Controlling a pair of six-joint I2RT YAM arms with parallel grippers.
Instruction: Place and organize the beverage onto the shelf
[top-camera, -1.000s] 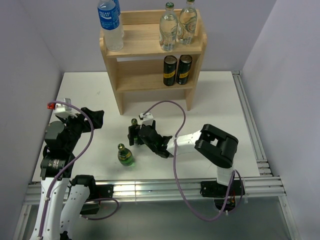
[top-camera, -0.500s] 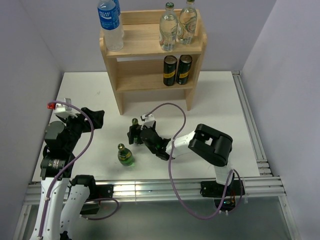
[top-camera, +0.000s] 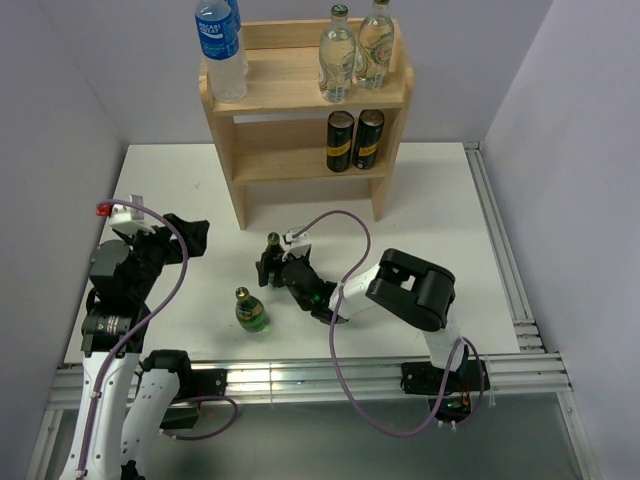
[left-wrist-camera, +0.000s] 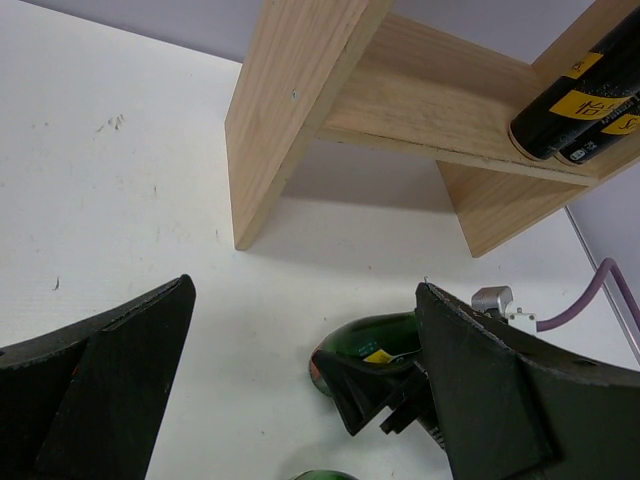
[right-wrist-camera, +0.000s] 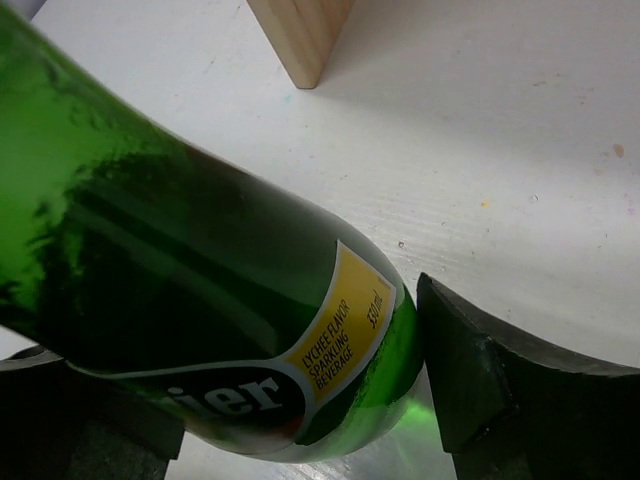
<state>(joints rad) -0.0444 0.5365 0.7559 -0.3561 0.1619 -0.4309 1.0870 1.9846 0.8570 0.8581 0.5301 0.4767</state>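
A dark green bottle (top-camera: 271, 243) with a yellow label stands on the table in front of the shelf (top-camera: 300, 98). My right gripper (top-camera: 276, 271) is shut on its lower body. In the right wrist view the bottle (right-wrist-camera: 180, 280) fills the gap, with both fingers (right-wrist-camera: 470, 380) against the glass. A second green bottle (top-camera: 250, 312) stands free nearer the front edge. Two clear bottles (top-camera: 338, 60) stand on the top tier, and two dark cans (top-camera: 355, 140) on the lower tier. My left gripper (top-camera: 190, 240) hangs open at the left, holding nothing.
A taller water bottle (top-camera: 221, 45) with a blue label stands on the top tier's left end. The shelf's left leg (left-wrist-camera: 300, 110) reaches the table just behind the gripped bottle (left-wrist-camera: 385, 335). Metal rails (top-camera: 500, 270) run along the table's right and front edges.
My right gripper has slid forward around the green bottle and its jaws have closed in on the glass. The left arm has not moved.
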